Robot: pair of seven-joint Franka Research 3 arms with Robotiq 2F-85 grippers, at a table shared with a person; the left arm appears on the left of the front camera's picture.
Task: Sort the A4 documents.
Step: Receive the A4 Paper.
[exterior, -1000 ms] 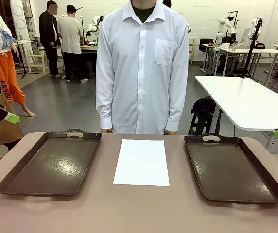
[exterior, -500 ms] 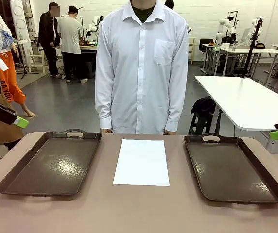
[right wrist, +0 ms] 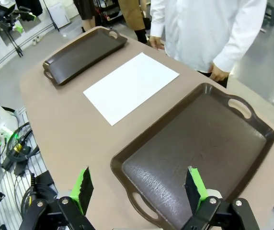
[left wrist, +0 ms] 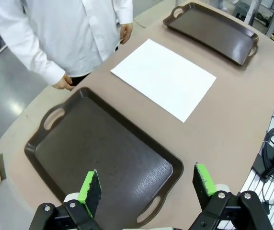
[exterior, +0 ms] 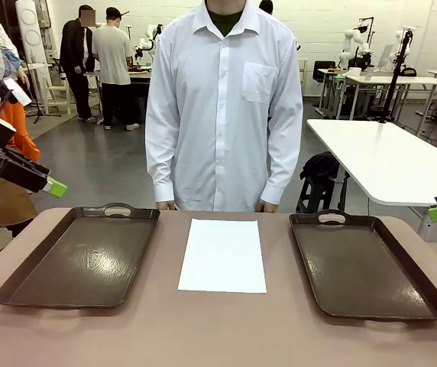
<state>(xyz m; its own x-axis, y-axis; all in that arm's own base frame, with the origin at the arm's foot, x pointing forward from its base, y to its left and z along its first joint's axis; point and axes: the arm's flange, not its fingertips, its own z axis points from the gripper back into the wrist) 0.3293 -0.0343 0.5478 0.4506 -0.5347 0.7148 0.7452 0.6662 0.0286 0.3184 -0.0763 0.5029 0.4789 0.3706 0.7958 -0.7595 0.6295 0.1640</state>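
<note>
The A4 documents lie flat on the desk between the left tray and right tray, possibly a single sheet. Light, limp, slick: pinch a lifted edge. The left hand and right hand hover spread wide, empty.

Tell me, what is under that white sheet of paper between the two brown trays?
The flat white paper sheet rests on the tan tabletop. Whether more sheets lie beneath is hidden by it.

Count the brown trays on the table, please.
2. The left tray lies at the robot's left on the table, the right tray at its right, the white sheet between them. None seems hidden.
</note>
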